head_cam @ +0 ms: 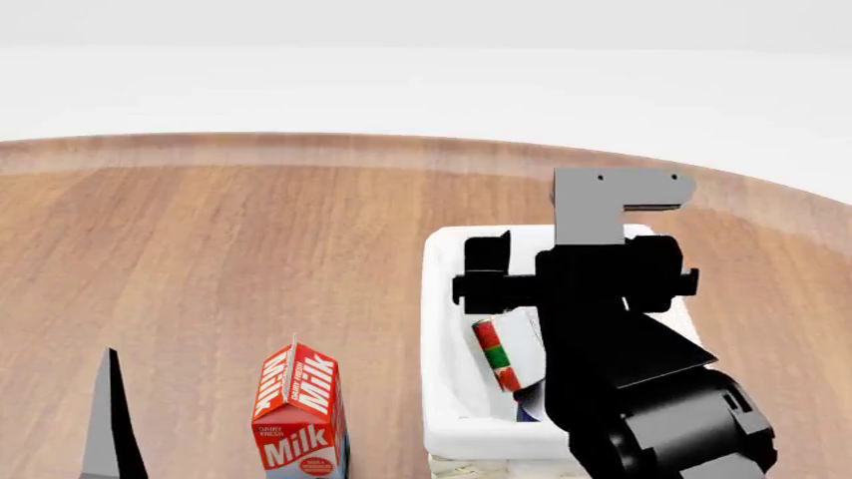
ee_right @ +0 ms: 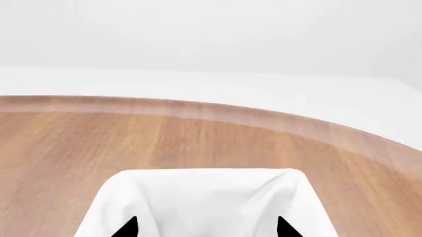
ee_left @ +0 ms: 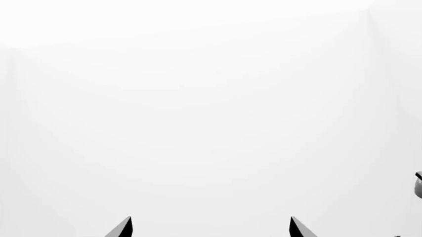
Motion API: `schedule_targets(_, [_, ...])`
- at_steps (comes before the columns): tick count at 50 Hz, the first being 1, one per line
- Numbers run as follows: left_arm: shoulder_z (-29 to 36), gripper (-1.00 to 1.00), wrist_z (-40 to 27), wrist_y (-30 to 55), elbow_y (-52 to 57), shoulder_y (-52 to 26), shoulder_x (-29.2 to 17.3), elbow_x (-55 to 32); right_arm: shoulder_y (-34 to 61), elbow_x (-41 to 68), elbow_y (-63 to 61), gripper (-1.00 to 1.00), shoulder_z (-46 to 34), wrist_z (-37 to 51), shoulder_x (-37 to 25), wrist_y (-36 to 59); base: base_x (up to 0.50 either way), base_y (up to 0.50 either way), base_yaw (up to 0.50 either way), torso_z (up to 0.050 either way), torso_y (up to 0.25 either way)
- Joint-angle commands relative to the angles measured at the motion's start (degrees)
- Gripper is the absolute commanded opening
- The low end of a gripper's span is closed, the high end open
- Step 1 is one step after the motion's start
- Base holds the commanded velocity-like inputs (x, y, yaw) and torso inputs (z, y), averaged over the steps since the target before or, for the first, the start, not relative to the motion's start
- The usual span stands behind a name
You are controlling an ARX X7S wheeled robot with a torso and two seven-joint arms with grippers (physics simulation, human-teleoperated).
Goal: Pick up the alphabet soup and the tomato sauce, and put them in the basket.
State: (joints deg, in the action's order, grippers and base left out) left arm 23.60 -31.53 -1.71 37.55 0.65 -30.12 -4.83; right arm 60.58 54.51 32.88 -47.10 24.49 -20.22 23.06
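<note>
Wooden tabletop [head_cam: 200, 249] carries the basket [head_cam: 446, 329], in which the tomato sauce [head_cam: 498, 355] is seen lying; alphabet soup is hidden. Above it the right gripper [ee_right: 207, 228] is held released; the left gripper [ee_left: 211, 228] too. A milk carton [head_cam: 301, 411] stands beside.

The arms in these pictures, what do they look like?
The right arm is blocky and black, with a flat grey bracket at its top. Of the left arm only a dark pointed finger shows. In both wrist views the fingertips are black wedges.
</note>
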Motion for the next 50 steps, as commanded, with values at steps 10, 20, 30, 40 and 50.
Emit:
schedule_targets(10, [0.1, 1.0, -0.1, 0.5, 0.6, -0.2, -0.1, 0.0, -2.1, -5.3, -9.4, 1.0, 3.3, 4.3, -3.4, -13.1, 0.0, 0.0, 0.0, 0.0, 0.0])
schedule_targets(20, [0.2, 1.0, -0.2, 0.5, 0.6, -0.3, -0.2, 0.0, -3.7, -7.0, -18.1, 1.0, 5.2, 7.0, -5.9, -18.7, 0.0, 0.0, 0.0, 0.0, 0.0])
schedule_targets(30, [0.3, 1.0, -0.3, 0.1, 0.3, -0.1, -0.3, 0.0, -5.3, -8.1, -25.4, 1.0, 7.4, 9.7, -8.3, -22.6, 0.0, 0.0, 0.0, 0.0, 0.0])
schedule_targets(40, [0.5, 1.0, -0.3, 0.3, 0.5, -0.1, -0.3, 0.1, -6.5, -11.1, -31.0, 1.0, 7.9, 12.4, -10.1, -25.0, 0.0, 0.0, 0.0, 0.0, 0.0])
schedule_targets(50, [0.5, 1.0, -0.4, 0.2, 0.5, 0.0, -0.5, 0.1, -7.3, -12.1, -36.6, 1.0, 8.5, 14.5, -11.8, -25.7, 0.0, 0.0, 0.0, 0.0, 0.0])
